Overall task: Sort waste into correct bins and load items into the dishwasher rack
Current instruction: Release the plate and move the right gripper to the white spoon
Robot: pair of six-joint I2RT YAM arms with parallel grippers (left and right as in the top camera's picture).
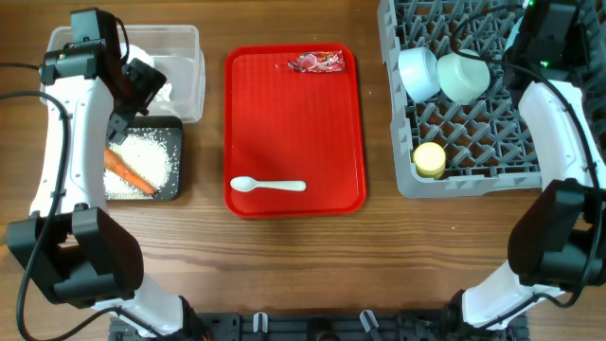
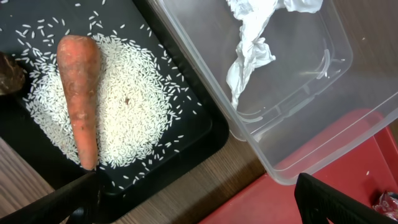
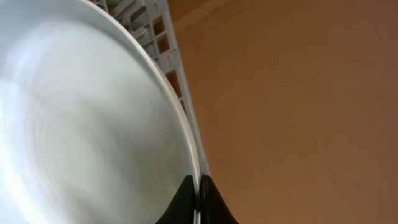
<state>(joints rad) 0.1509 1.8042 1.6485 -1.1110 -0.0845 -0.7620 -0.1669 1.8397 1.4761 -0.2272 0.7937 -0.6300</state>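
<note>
My left gripper is open and empty, above the gap between the clear tub and the black tray. The tub holds a crumpled white tissue. The black tray holds the carrot, loose rice and a brown lump. My right gripper is shut on the rim of the pale blue plate at the far right of the grey rack. Two pale bowls and the yellow cup sit in the rack.
The red tray lies mid-table with the white spoon near its front and the red wrapper at its far edge. Bare wooden table lies in front of the tray and bins.
</note>
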